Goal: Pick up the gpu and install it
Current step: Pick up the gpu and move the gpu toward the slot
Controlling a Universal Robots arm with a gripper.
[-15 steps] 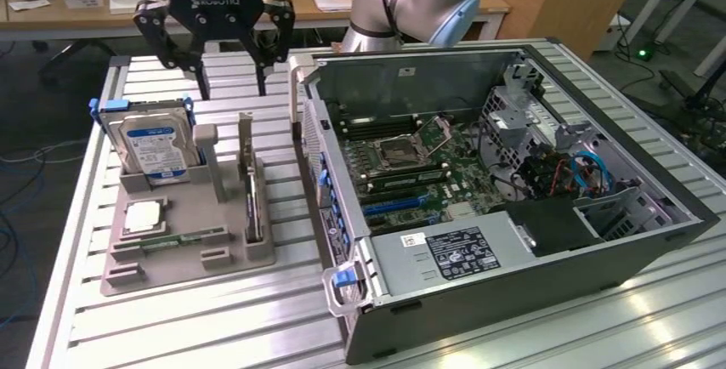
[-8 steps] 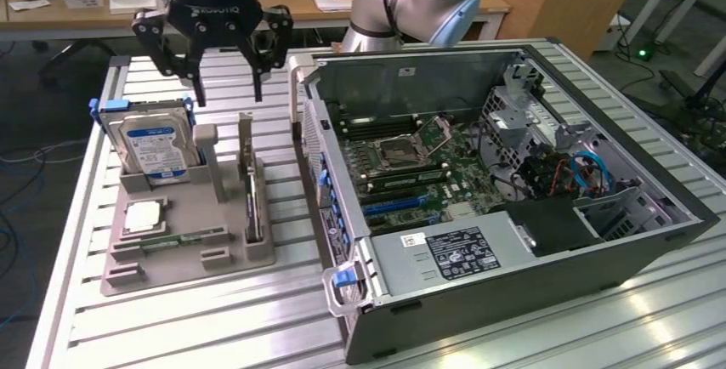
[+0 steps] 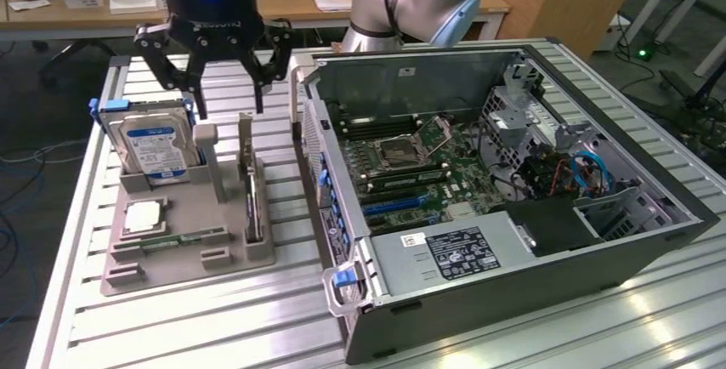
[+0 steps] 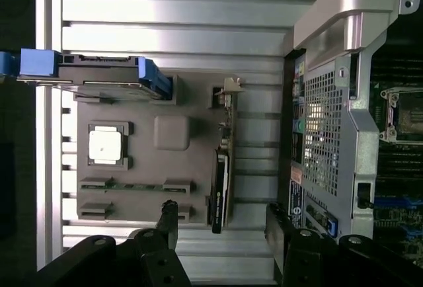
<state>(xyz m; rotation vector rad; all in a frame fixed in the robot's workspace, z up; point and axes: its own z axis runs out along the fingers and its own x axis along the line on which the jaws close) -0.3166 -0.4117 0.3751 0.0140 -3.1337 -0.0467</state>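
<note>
The gripper (image 3: 231, 114) is held spread wide and empty, just above the far end of the gpu (image 3: 250, 195). The gpu is stood on edge in a slot of the grey tray (image 3: 170, 271). A narrow gap is left between the gpu and the hard drive (image 3: 153, 150) propped beside it. The open computer case (image 3: 488, 216) is set close on the exterior view's right.
</note>
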